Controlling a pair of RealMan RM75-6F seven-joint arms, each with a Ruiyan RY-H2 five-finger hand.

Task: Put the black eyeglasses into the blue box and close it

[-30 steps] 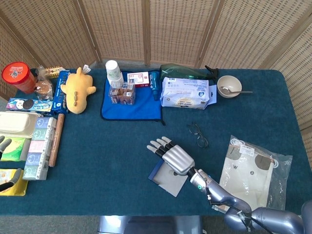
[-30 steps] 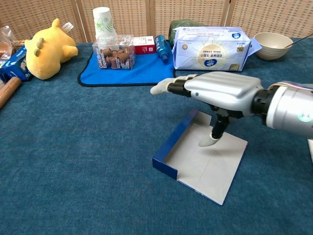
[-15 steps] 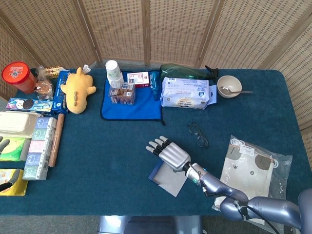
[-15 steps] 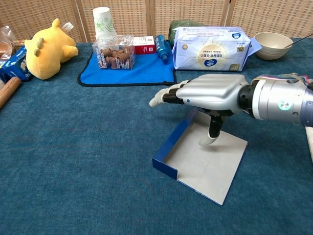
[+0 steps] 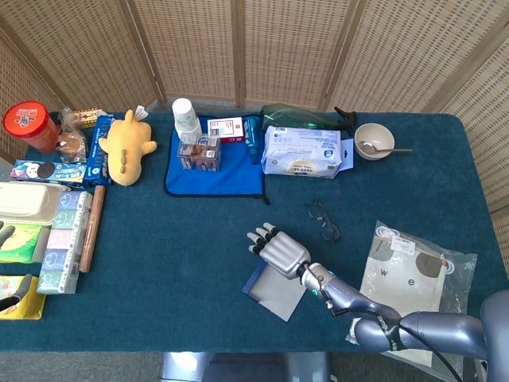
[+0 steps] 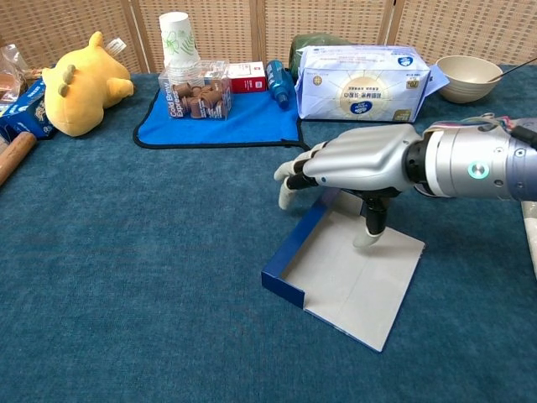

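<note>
The black eyeglasses [image 5: 324, 220] lie folded open on the teal table, right of centre and just beyond my right hand; the chest view does not show them. The blue box [image 5: 275, 291] lies open and flat near the front edge, its grey inside [image 6: 361, 285] bare. My right hand [image 5: 278, 251] hovers over the box's far side, holding nothing. In the chest view the right hand [image 6: 361, 164] has its fingers [image 6: 289, 180] bent down past the box's blue wall and its thumb pointing down at the grey inside. Of my left hand [image 5: 6, 235] only spread fingertips show at the left edge.
A clear plastic bag [image 5: 413, 274] lies right of the box. At the back stand a tissue pack [image 5: 302, 151], a bowl with a spoon [image 5: 374, 140], a blue cloth [image 5: 215, 175] with small boxes and a paper cup [image 5: 185, 115], and a yellow plush [image 5: 126, 145]. Snack packs [image 5: 64, 239] line the left side.
My right hand's fingers, stretched flat and pointing left before, have bent downward, and the hand has moved down and slightly to the left over the box. The eyeglasses and box have not moved.
</note>
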